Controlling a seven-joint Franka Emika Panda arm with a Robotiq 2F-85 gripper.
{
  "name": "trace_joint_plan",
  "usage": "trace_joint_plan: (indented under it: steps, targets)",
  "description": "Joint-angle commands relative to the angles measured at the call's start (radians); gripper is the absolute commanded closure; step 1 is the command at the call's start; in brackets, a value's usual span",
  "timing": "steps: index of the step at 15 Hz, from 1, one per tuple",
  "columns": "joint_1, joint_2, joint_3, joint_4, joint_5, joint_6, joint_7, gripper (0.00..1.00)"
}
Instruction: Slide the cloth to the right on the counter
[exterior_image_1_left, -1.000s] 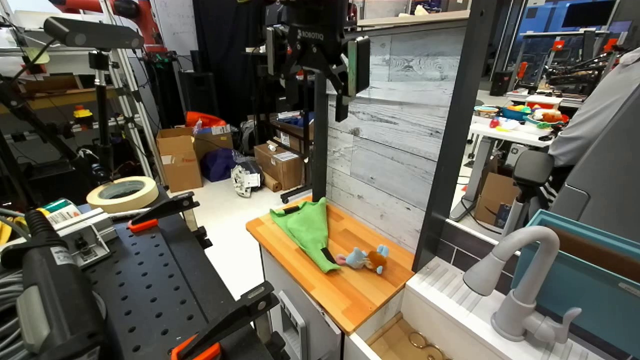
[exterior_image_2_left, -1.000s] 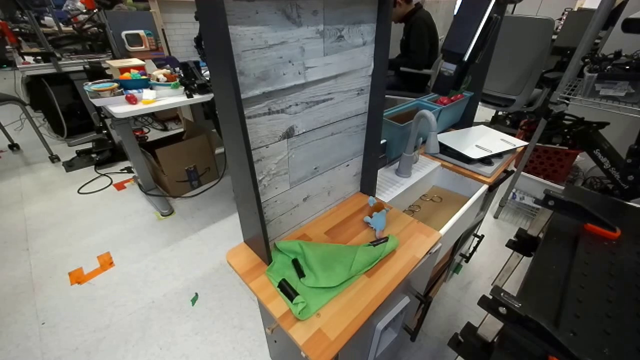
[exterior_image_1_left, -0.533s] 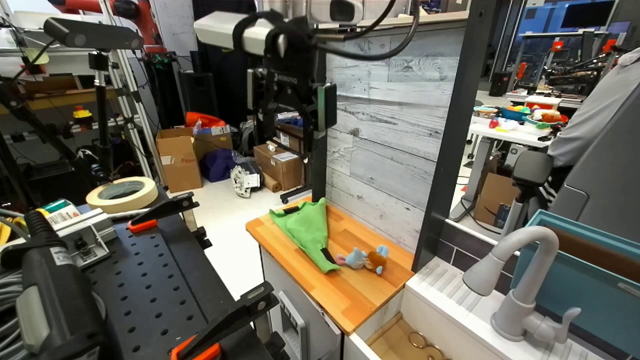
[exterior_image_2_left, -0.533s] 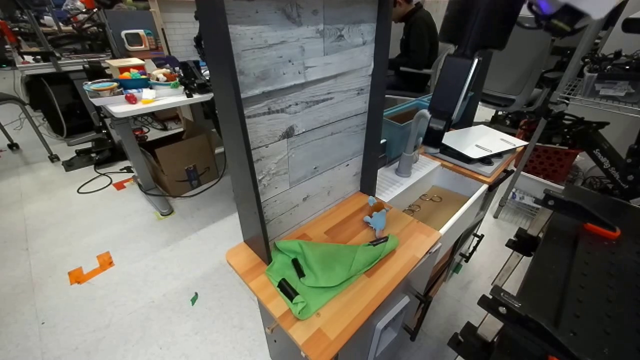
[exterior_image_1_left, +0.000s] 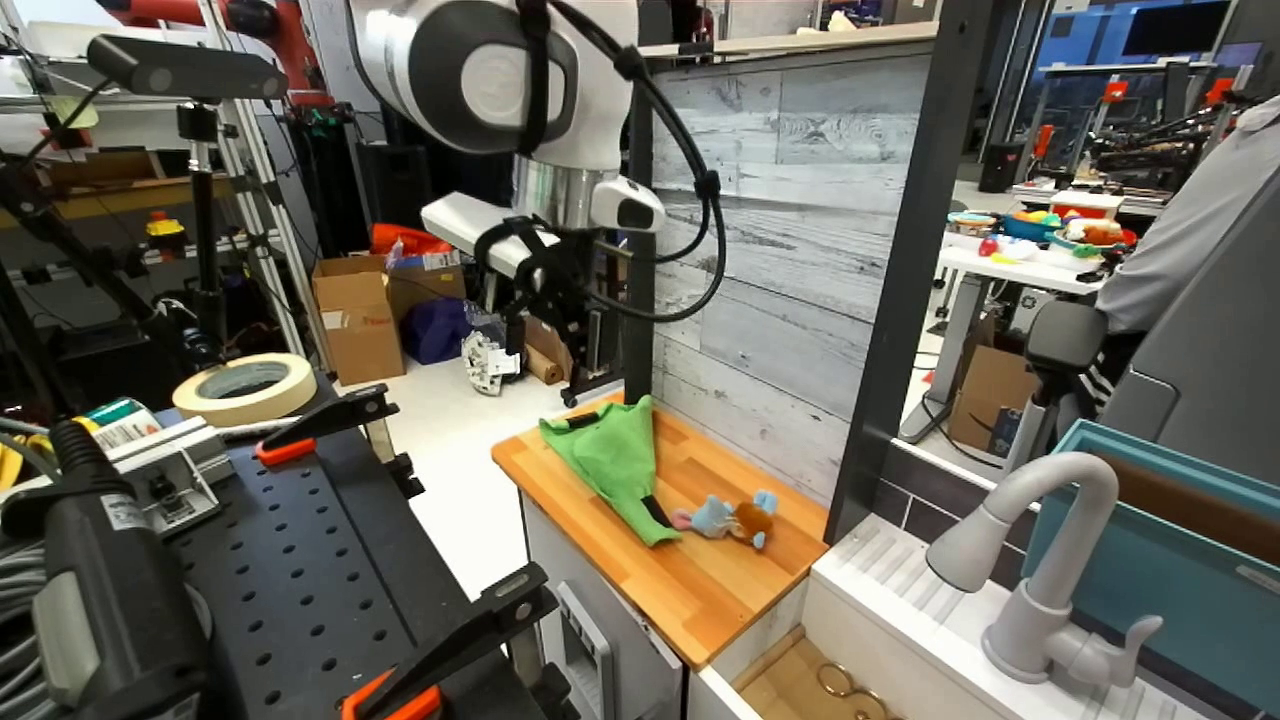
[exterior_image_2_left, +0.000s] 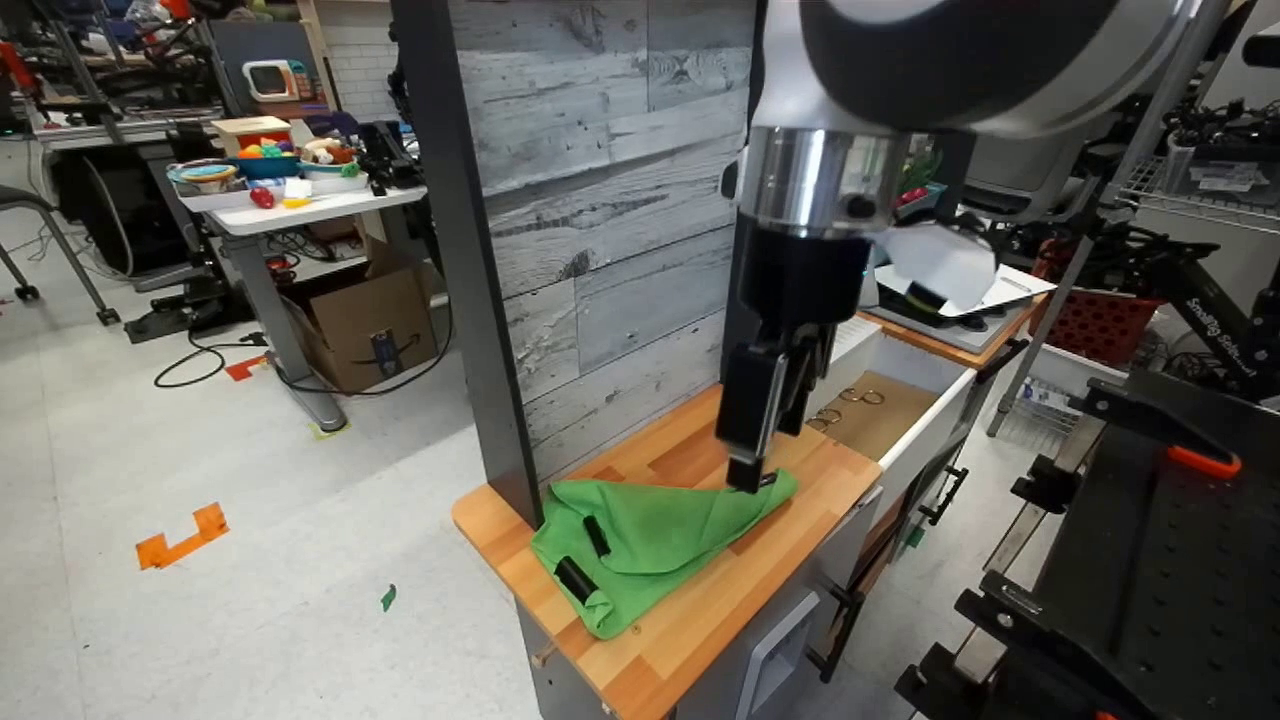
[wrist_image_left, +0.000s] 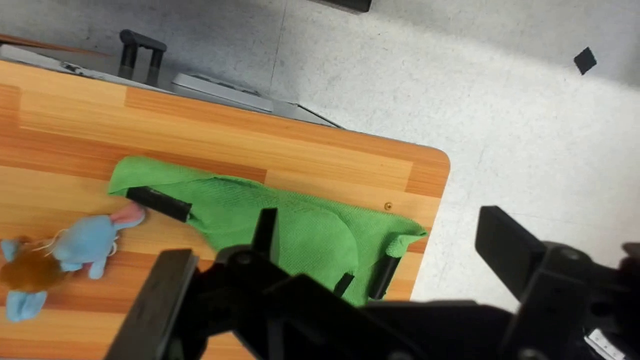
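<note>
Gripper (wrist_image_left: 380, 234): spread wide and empty, pointing down over the table (exterior_image_1_left: 710, 600).
Fingers (wrist_image_left: 506, 247): far apart in the wrist view, one seen against the middle of the cloth (exterior_image_2_left: 660, 525), the other against the pale floor (wrist_image_left: 505, 135) past the table's end.
Gap: part of the cloth, the edge of the table and a sliver of floor show through between the fingers, all of them lower down.
Contact: the gripper hangs above the cloth, apart from it; in an exterior view its fingertips (exterior_image_2_left: 745, 475) cross in front of the cloth's narrow end, beside a black strip (exterior_image_2_left: 770, 479).
Arm (exterior_image_1_left: 500, 90): white and grey, reaching in from above; in an exterior view the gripper's lower ends stop short of the cloth's wide end.
Cloth: green, creased, lying on the table, one corner curled over at the table's end, the narrow end toward the soft toy (wrist_image_left: 87, 242).
Strips: three on the cloth in the wrist view, two at the wide end, one at the narrow.
Soft toy: blue, brown and pink, on the table; its pink part is just beside the narrow end, touching or not I cannot tell.
Wall panel (exterior_image_2_left: 610, 230): grey wood grain, upright along the table's long edge.
Sink (exterior_image_1_left: 900, 640): white, beside the table, with a grey faucet (exterior_image_1_left: 1095, 495).
</note>
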Motion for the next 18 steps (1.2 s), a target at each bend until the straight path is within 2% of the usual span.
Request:
trace_joint_plan:
  steps: [1,7,10,14,18]
  targets:
    - [0.023,0.176,0.003,0.153,-0.036,0.037,0.096,0.0]
    - [0.086,0.382,-0.046,0.354,-0.09,0.11,0.229,0.0]
    - [0.113,0.451,-0.079,0.436,-0.118,0.105,0.278,0.0]
    - [0.115,0.514,-0.09,0.511,-0.159,0.065,0.265,0.0]
    - [0.096,0.542,-0.09,0.528,-0.186,0.034,0.236,0.0]
